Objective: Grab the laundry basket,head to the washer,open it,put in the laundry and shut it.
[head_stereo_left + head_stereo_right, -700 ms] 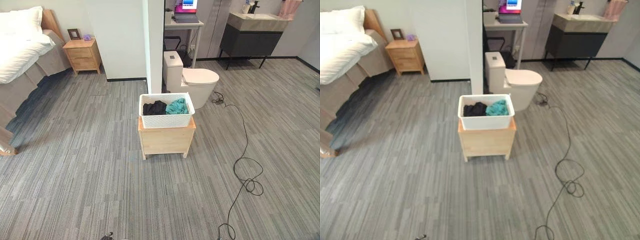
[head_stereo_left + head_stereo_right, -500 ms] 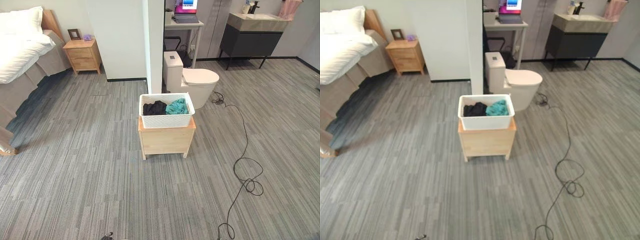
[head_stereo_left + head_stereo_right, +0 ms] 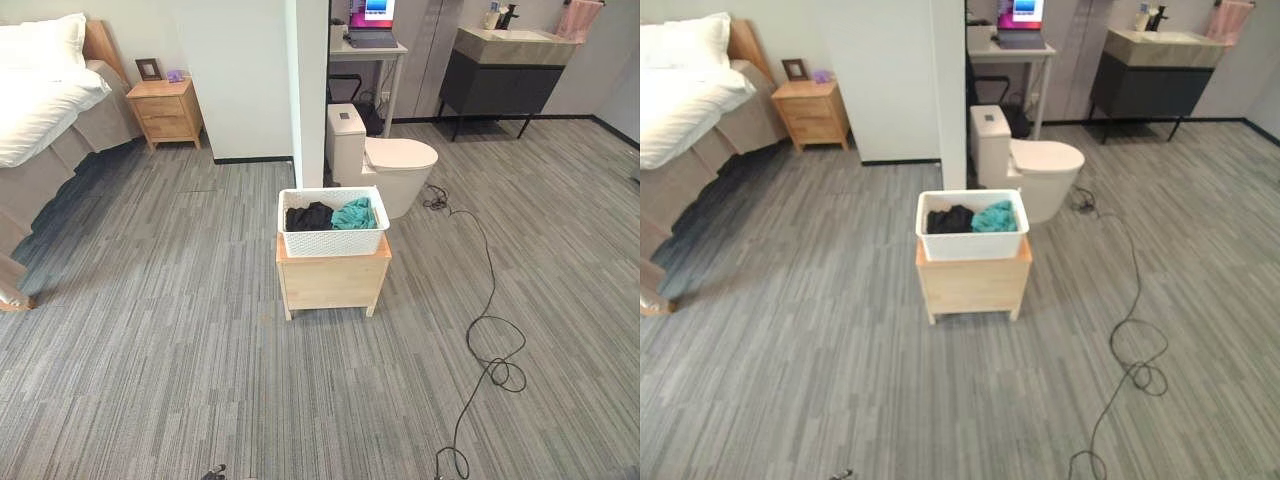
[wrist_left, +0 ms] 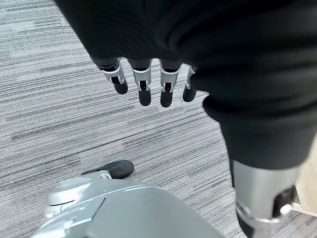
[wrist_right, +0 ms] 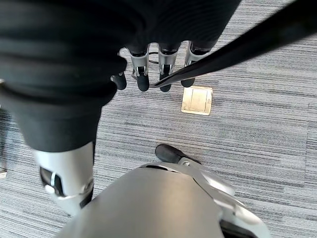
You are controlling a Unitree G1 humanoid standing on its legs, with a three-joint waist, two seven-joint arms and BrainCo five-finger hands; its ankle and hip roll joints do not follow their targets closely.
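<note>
- Since the earlier frames nothing has moved: white perforated plastic laundry basket [image 3: 333,222] holding dark and teal clothes sits on the low wooden bench [image 3: 333,279].
- Open grey striped floor [image 3: 180,340] on its near sides; white toilet [image 3: 385,160] just behind.
- Left hand [image 4: 148,74] and right hand [image 5: 153,69] hang over floor, fingers straight, apart, holding nothing.

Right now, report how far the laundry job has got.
Nothing looks done yet. The white laundry basket, with dark and teal clothes inside, sits on the wooden stool ahead, untouched. Nothing is in hand: the left hand and right hand hang open above the carpet, holding nothing. Left to do: grab the basket, walk to the washer, open it, load the laundry and shut it.
</note>
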